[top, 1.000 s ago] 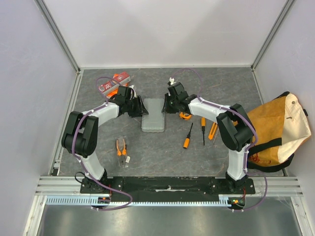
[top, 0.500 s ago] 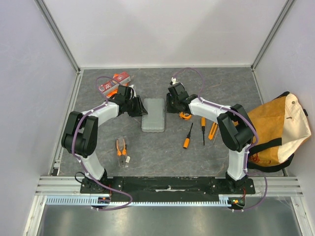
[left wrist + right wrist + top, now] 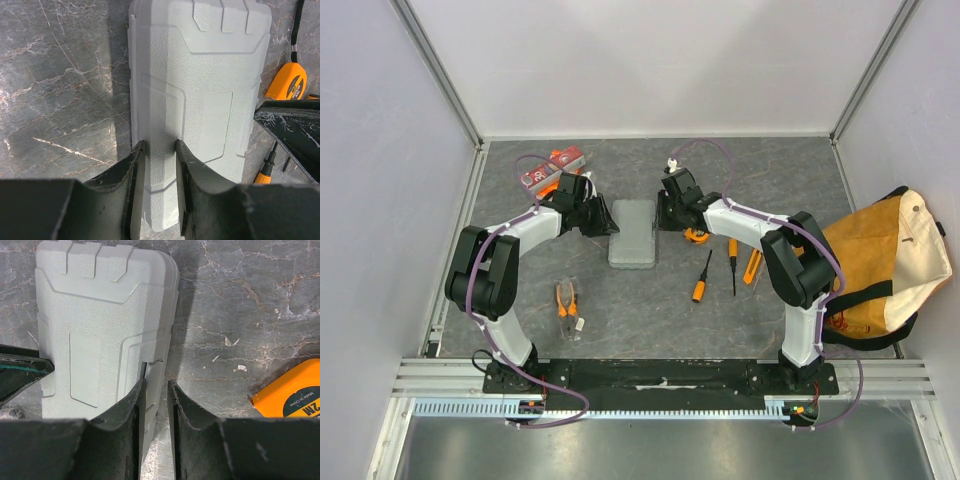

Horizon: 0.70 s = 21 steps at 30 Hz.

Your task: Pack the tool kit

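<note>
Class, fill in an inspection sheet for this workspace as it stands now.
Surface: grey marbled table.
Job's things: grey case closed; pliers, orange-handled screwdriver and tape measure lie outside it.
Clutter: red packets; tan bag at the right edge.
Grippers: left gripper and right gripper at the case's opposite long edges, jaws narrowly apart; grip unclear.
Cables: purple cable along each arm.
Surroundings: white walls.

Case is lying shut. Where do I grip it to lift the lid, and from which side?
Take the grey case at the stepped tab on its right long edge, coming in from the right with the right gripper. It lies flat, and that tab, probably a latch, gives the fingers an edge to catch.
</note>
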Each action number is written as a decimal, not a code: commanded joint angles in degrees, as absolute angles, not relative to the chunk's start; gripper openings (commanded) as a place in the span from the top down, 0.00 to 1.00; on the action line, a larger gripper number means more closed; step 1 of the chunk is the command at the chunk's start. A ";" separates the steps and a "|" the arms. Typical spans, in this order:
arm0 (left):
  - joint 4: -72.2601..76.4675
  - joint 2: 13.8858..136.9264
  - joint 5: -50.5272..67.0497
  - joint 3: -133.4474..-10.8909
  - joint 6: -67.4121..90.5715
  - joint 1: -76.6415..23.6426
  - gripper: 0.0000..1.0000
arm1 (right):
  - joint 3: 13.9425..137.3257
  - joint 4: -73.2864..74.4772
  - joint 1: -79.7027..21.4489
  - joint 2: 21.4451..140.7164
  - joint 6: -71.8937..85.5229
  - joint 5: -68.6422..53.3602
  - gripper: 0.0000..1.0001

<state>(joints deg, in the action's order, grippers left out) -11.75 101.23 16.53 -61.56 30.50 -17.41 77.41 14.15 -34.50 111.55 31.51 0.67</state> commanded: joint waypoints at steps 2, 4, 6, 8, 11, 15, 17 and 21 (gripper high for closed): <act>-17.40 104.68 12.75 -60.29 29.79 -17.67 0.76 | 77.87 15.98 -35.33 113.81 30.24 2.27 0.72; -18.63 104.85 12.66 -60.21 29.97 -17.67 0.80 | 78.57 18.18 -35.94 114.78 29.27 4.21 0.73; -20.03 104.77 12.31 -59.94 30.23 -17.67 0.85 | 79.19 20.73 -37.08 115.57 28.04 8.24 0.75; -21.70 105.12 11.78 -59.59 29.89 -17.67 0.87 | 80.94 25.29 -39.19 117.15 26.29 14.39 0.76; -24.07 105.47 12.48 -59.94 29.44 -17.75 0.89 | 81.65 28.99 -41.74 118.82 25.49 20.28 0.77; -29.17 106.87 11.52 -62.31 29.79 -17.67 0.89 | 84.28 35.75 -44.03 121.37 25.84 28.89 0.79; -31.46 107.49 10.12 -63.28 30.84 -17.67 0.90 | 85.42 38.22 -44.56 122.25 26.45 31.98 0.80; -33.57 107.75 8.97 -63.46 32.78 -17.75 0.92 | 88.50 43.41 -45.44 123.48 27.68 38.22 0.81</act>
<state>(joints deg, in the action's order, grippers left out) -18.85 103.31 16.08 -66.11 31.46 -17.34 88.84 26.92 -45.30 118.04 27.44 29.39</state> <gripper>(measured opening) 0.305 0.196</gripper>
